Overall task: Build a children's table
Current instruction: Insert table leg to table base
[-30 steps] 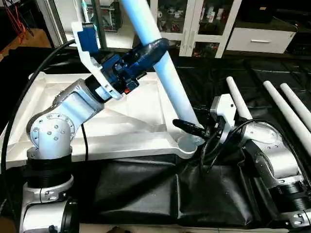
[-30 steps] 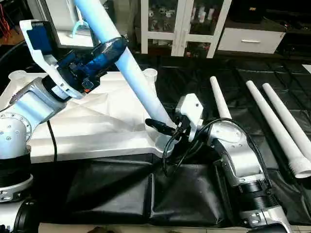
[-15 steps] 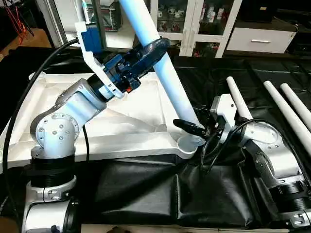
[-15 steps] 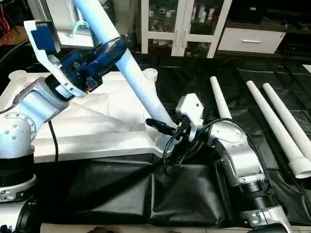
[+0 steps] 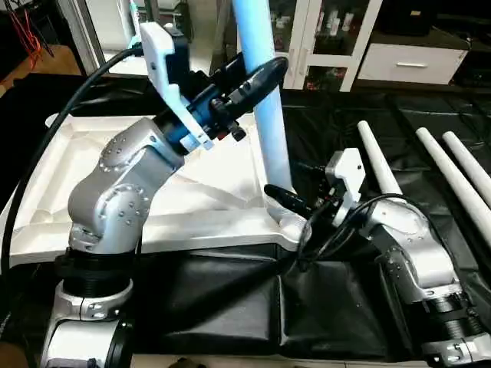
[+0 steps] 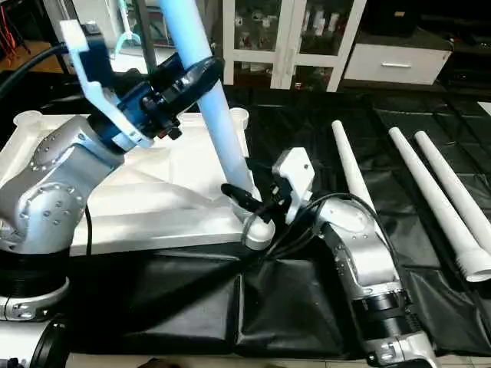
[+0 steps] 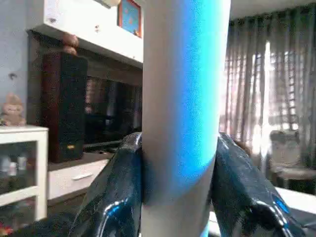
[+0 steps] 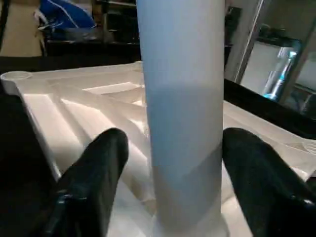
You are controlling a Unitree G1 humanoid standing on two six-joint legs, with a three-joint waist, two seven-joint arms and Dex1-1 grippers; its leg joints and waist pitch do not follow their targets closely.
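Observation:
The children's table top (image 5: 77, 176) lies underside up on black cloth. One white leg (image 5: 268, 115) stands nearly upright with its foot in the near right corner socket (image 5: 288, 228). My left gripper (image 5: 257, 77) is shut on this leg high up, and the left wrist view shows its fingers (image 7: 113, 192) pressed on both sides of the leg (image 7: 182, 98). My right gripper (image 5: 280, 201) is open low around the leg's foot. In the right wrist view a gap shows between one of its fingers (image 8: 94, 177) and the leg (image 8: 182, 123).
Three spare legs (image 5: 376, 161) (image 5: 449, 176) (image 5: 472, 165) lie side by side on the cloth at the right. A white glass-door cabinet (image 5: 322, 38) and a white drawer unit (image 5: 410, 61) stand behind the work.
The leg has swung from a clear lean to nearly upright, carried by my left gripper. My right gripper has shifted a little left at the leg's foot.

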